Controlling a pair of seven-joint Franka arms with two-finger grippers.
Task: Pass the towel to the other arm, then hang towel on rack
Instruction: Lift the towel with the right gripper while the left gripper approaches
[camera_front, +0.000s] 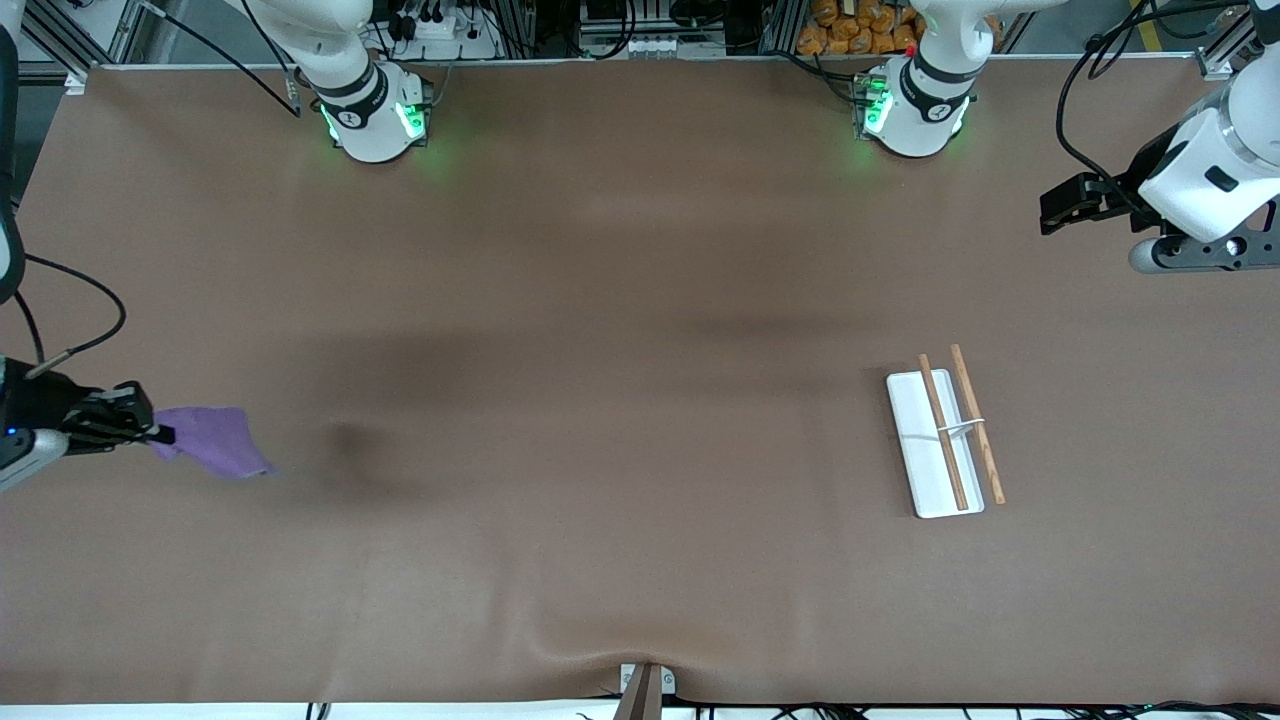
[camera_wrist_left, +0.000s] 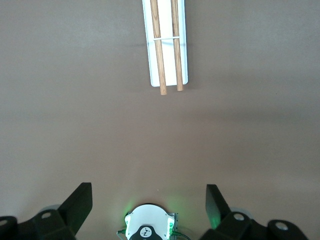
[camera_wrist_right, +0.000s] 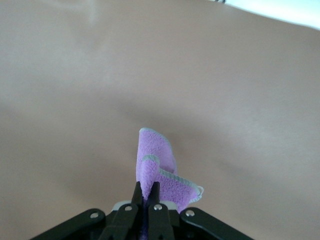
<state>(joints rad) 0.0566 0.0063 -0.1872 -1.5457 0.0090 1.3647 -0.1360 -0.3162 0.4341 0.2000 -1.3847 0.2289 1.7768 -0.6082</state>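
Front view: the scene is being taken in from above; the table (camera_front: 600, 300) is being shown with both arm bases along the upper edge of the frame.
Right gripper: the right gripper (camera_front: 150, 432) is being seen at the left edge of the frame, at mid-height; its fingers are being pressed together on a corner of the towel, as the right wrist view is showing (camera_wrist_right: 146, 200).
Towel: the towel (camera_front: 212, 443) is being held up off the table, bunched and folded, at the left edge of the frame; purple folds are being shown rising from the fingertips in the lower centre of the right wrist view (camera_wrist_right: 157, 165).
Left gripper: the left gripper (camera_front: 1065, 205) is being held in the air at the upper right of the frame, waiting; its fingers are being kept wide apart with nothing between them, as seen along the lower edge of the left wrist view (camera_wrist_left: 147, 205).
Rack: the rack (camera_front: 940, 440) is being seen lying on the table at the right of centre; its rods are being run nearly top to bottom in the frame, slightly slanted (camera_wrist_left: 167, 45).
Key relation: the towel is being held well apart from the waiting gripper, almost the whole frame width lying between them; the rack is judged to be nearer the left arm, so the handover is probably being called for somewhere between the two.
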